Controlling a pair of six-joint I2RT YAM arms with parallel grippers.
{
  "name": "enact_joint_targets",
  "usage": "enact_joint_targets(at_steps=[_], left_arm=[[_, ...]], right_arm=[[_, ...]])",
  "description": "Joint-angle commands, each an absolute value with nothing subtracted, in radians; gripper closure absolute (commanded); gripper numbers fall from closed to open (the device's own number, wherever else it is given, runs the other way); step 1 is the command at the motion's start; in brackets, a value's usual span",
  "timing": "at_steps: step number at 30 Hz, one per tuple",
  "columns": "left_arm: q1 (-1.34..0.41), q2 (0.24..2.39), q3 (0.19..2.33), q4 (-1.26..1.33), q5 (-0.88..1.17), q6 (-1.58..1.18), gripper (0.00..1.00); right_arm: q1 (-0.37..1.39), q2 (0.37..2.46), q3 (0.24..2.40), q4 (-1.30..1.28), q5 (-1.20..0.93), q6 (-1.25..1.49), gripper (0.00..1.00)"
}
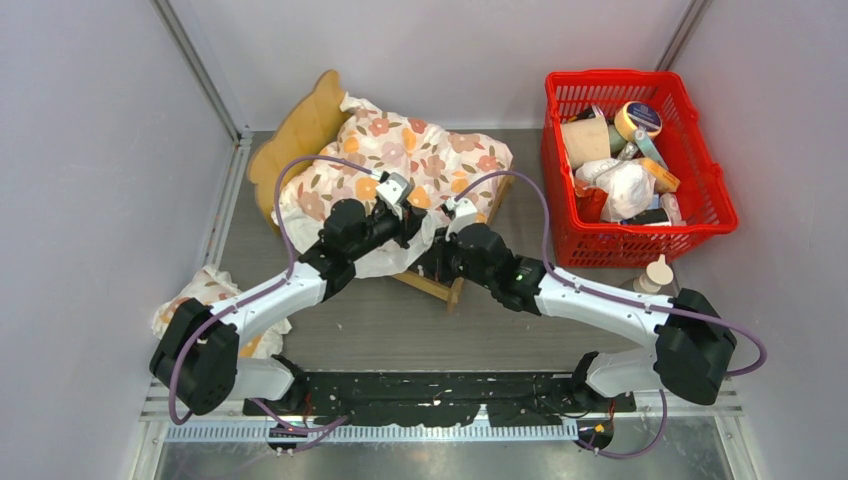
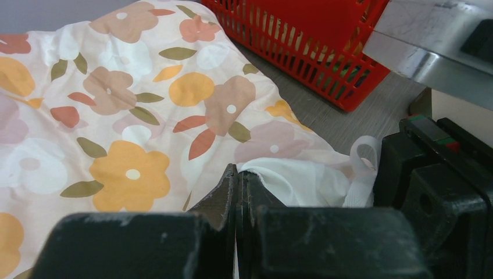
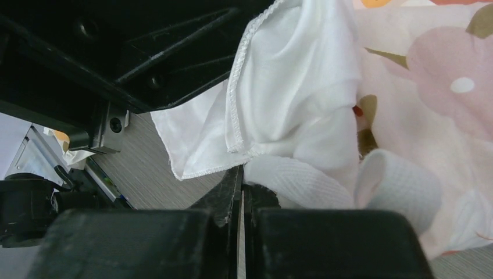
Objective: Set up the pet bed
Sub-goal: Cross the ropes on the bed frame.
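The pet bed (image 1: 300, 128) sits back-left of centre on the table, headboard to the left. Its sleeping surface is hidden under the floral-print cushion (image 1: 420, 150), whose near edge spills over the front rail. My left gripper (image 2: 237, 174) and right gripper (image 3: 241, 177) both have their jaws pressed together right at that white hem, and I can't tell whether cloth is caught. If only one has it, a pull could skew the cushion or drag the light frame. The wrists sit very close, so a collision worries me too.
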State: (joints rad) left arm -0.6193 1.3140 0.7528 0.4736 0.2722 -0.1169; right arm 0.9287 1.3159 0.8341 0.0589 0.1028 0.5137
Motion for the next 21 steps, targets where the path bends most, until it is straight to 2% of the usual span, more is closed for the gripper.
enact_joint_targets(at_steps=[1,12,21], left_arm=[[-0.609,1.297,0.77,0.517,0.263,-0.095,1.0],[-0.605,1.291,0.761,0.515,0.265,-0.094,1.0],[-0.605,1.295,0.744,0.523,0.282,-0.107,1.0]], right_arm=[[0.918,1.325,0.869,0.07,0.094,0.527,0.95],[0.916,1.304,0.867,-0.121,0.187,0.468,0.95],[0.916,1.375,0.864,-0.092,0.094,0.469,0.95]])
